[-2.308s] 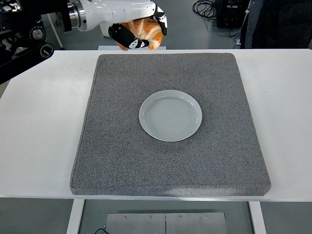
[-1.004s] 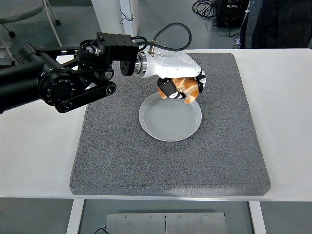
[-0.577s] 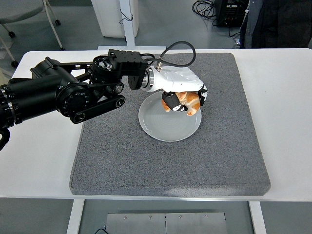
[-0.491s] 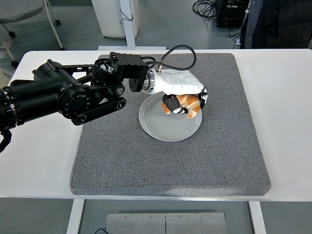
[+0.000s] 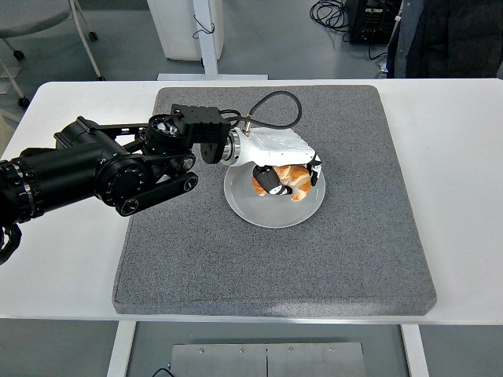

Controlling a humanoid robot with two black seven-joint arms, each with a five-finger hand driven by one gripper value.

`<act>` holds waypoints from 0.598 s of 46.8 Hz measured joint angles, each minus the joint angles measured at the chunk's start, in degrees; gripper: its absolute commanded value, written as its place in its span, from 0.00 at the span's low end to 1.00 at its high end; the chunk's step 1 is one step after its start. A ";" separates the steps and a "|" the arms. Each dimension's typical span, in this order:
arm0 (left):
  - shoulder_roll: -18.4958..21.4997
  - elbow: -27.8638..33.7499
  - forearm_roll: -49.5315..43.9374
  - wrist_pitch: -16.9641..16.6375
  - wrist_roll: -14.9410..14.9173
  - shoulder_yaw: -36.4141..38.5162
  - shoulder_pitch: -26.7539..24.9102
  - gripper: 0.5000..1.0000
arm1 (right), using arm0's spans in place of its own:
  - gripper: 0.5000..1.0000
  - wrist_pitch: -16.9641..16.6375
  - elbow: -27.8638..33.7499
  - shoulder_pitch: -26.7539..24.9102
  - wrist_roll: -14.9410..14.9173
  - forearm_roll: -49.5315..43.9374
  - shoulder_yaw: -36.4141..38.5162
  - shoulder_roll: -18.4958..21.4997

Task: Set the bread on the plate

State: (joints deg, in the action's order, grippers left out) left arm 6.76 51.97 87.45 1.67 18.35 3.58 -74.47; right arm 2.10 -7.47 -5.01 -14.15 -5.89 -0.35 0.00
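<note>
The golden-brown bread roll (image 5: 288,181) is held directly beneath the curled white-shelled left hand (image 5: 284,168), its long axis lying crosswise over the round pale plate (image 5: 259,212).

Black jointed left arm (image 5: 94,173), looped cable (image 5: 271,106), white hand (image 5: 277,157).

left arm (image 5: 118,169) spans mat's (image 5: 275,267) left, near and right mat bare

Bread (image 5: 289,180) held over plate (image 5: 259,212), plate mid-mat (image 5: 354,236), mat on table (image 5: 63,259)
</note>
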 measured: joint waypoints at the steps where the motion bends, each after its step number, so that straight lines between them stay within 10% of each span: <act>1: 0.00 -0.02 0.00 0.00 0.05 -0.01 0.11 0.00 | 1.00 0.00 0.00 0.00 0.00 0.00 0.00 0.00; 28: 0.47 -1.65 0.13 -1.46 0.19 0.02 3.80 0.00 | 1.00 -0.02 0.00 0.00 0.00 0.00 0.00 0.00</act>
State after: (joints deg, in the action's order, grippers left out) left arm 7.23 50.32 87.58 0.21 18.54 3.60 -70.68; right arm 2.09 -7.47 -5.01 -14.15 -5.89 -0.35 0.00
